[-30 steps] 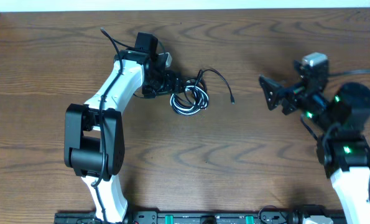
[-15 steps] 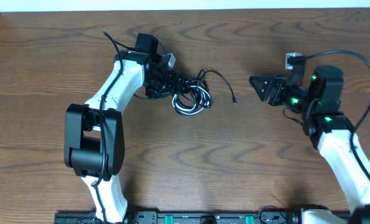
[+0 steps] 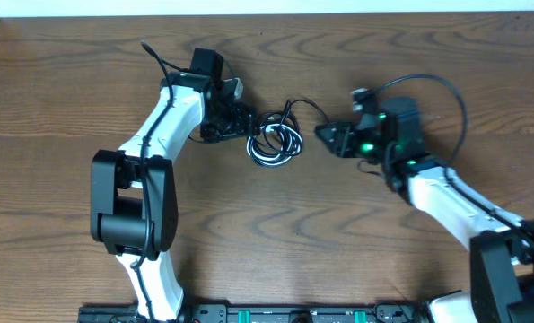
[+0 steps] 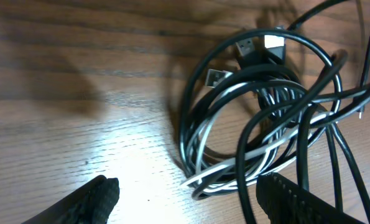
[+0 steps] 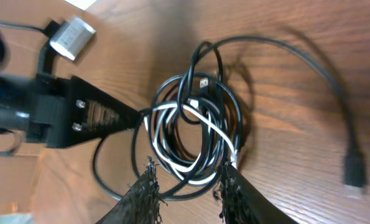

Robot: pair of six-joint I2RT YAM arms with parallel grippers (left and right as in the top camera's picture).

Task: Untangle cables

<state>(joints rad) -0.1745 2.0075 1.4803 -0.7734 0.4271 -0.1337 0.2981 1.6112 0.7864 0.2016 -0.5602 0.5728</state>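
The cables [image 3: 274, 142] lie as one tangled coil of black and white cords on the wooden table, with small plug ends [image 4: 247, 46] showing at the top of the coil. My left gripper [image 3: 251, 124] is at the coil's left side. Its jaws [image 4: 191, 196] stand wide open, and the near edge of the coil [image 4: 259, 106] lies between them. My right gripper [image 3: 325, 136] is at the coil's right side. Its fingers [image 5: 189, 186] are partly closed, above the table just to the right of the coil, with a gap still showing. One black cord trails away to a loose plug [image 5: 354, 169].
Bare wood table [image 3: 275, 233] surrounds the coil. A thick black wire [image 3: 428, 85] arches over my right arm. The table's far edge [image 3: 267, 13] runs along the top, and the arm bases stand at the near edge.
My right arm has swung left from the right side of the table to the coil, and its jaws have narrowed. My left gripper has stayed at the coil, closing slightly.
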